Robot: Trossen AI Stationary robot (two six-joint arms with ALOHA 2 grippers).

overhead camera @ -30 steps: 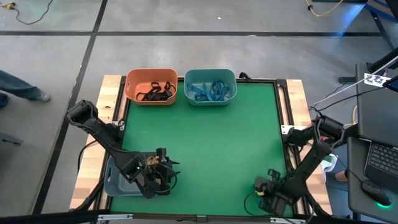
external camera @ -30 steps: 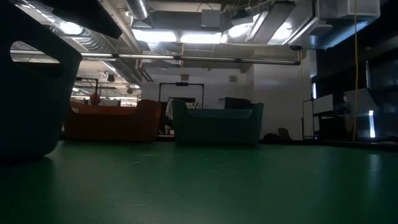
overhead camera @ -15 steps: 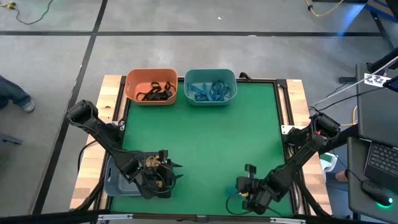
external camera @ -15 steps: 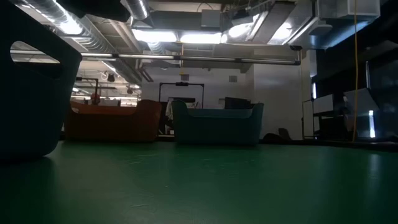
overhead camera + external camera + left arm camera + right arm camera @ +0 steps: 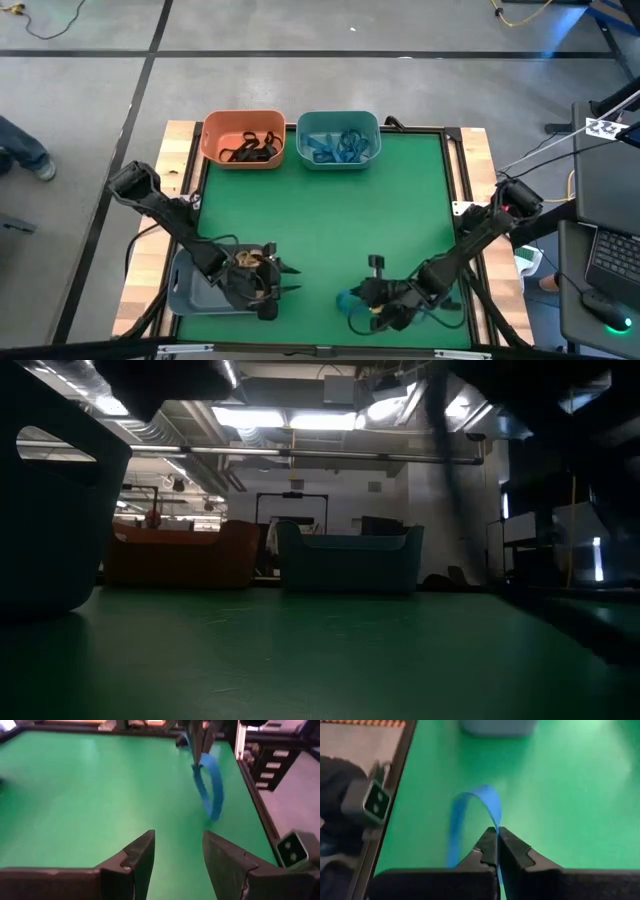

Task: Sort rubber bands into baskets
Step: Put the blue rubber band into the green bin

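I see a blue band (image 5: 470, 817) pinched in my right pincer (image 5: 497, 842), its fingers shut tight on the loop, which arches up and away from the tips; from the left wrist the same band (image 5: 210, 782) hangs as an open ring under that pincer, above the green tabletop (image 5: 340, 220). Across from it, near the same edge of the tabletop, my left pincer (image 5: 177, 852) sits with fingers parted and nothing between them, over the green just beside the grey-blue basket (image 5: 190, 290), with a tan tangle of bands (image 5: 247, 262) by its wrist. Far ahead of both pincers, at the opposite edge, stand the orange basket (image 5: 243, 138) holding black bands and, just beside it, the teal basket (image 5: 338, 138) holding blue ones.
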